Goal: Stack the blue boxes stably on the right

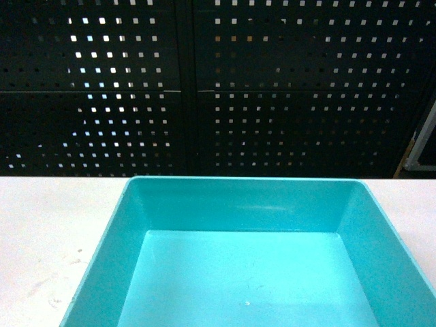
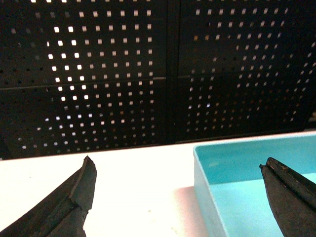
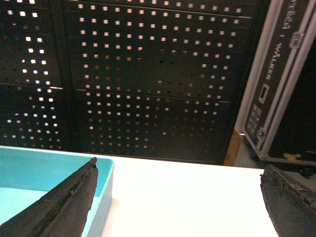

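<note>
While sitting flat on the white table (image 1: 41,225), fills the near middle of the head view: one blue box (image 1: 245,272), empty inside, in front of the dark wall with holes (image 1: 204,88). Left gripper (image 2: 180,195) spread wide above the table, away from the box, holding nothing. Right gripper (image 3: 180,192) spread wide above the table, away from the box, also holding nothing. No second box in sight. Could go wrong with an uneven squeeze: box tips or slips. Could also land crooked on the right and wobble.
</note>
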You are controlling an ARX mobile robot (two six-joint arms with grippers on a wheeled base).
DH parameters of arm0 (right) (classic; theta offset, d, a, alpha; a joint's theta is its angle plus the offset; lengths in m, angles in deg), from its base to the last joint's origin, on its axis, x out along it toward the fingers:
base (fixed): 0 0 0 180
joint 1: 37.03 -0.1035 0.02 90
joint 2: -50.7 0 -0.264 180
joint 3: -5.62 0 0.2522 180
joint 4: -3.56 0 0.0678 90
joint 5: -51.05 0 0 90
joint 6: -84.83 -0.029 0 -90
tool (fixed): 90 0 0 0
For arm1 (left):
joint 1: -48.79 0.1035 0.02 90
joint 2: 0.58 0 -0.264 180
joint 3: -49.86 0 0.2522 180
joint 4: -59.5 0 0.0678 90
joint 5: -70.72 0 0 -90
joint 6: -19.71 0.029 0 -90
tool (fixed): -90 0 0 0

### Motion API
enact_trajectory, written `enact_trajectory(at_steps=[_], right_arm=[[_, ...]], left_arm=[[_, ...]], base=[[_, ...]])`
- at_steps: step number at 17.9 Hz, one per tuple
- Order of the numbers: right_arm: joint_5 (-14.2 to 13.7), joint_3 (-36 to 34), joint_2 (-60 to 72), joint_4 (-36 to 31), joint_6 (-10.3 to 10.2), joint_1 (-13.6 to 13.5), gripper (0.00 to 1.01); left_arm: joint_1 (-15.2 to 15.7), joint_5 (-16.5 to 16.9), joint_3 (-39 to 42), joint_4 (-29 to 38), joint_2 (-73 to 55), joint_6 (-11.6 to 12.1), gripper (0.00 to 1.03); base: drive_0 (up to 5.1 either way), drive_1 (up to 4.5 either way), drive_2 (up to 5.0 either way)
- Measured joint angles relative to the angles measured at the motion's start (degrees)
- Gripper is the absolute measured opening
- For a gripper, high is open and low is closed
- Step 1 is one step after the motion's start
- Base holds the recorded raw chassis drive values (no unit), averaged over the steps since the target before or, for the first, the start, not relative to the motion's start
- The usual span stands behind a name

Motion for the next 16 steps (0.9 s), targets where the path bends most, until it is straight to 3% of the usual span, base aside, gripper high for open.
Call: enact_trajectory(at_steps=[1,3,7,11,16], right_arm=[[0.0,0.3,7.5,-5.6,0.2,-2.0,0.98],[-1.2,4.4,19.2,-10.3,1.6,-6.5,0.98],[-1.1,13.1,37.7,-14.7,6.6,-14.3,0.98],[-0.9,23.5,53.1,-11.7,8.5,-15.0,0.98],[0.0,29.3,60.6,-5.3,9.3,-16.2,0.98]], left_arm=[[2.1,2.5,-1.0,4.9,-7.9,0.0,0.98],[4.8,5.0,-7.6,7.4,-19.0,0.0,0.98],[3.4,5.4,-19.4,5.9,-34.1,1.4,0.98],[1.7,5.5,-32.8,-2.1,-47.2,-2.9,0.98],[-1.7,2.4,-39.5,-11.7,-54.1,-6.0,0.98]], base=[[0.0,0.0,0.0],[0.0,0.0,0.0],[0.0,0.0,0.0],[0.0,0.0,0.0],[0.0,0.0,0.0]])
